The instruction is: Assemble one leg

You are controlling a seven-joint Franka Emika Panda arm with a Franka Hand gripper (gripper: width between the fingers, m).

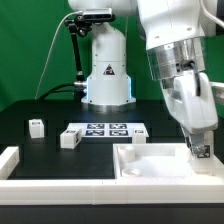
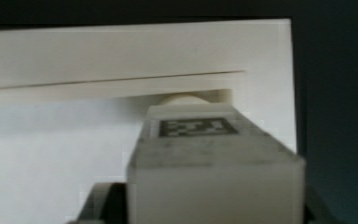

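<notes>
My gripper (image 1: 201, 152) is shut on a leg (image 2: 208, 150), a white block-like post with a black-and-white tag facing the wrist camera. In the wrist view the leg fills the space between the dark fingers (image 2: 108, 203), and its rounded tip touches the large white tray-like panel (image 2: 87, 110) near the panel's edge. In the exterior view the gripper stands upright over the right end of the panel (image 1: 150, 160), and the held leg is visible at the fingers. Two more legs (image 1: 36, 127) (image 1: 69, 138) lie on the black table at the exterior view's left.
The marker board (image 1: 105, 130) lies flat behind the panel, beside the second loose leg. A white raised block (image 1: 10, 160) sits at the lower left of the exterior view. The robot's base (image 1: 105, 70) stands at the back.
</notes>
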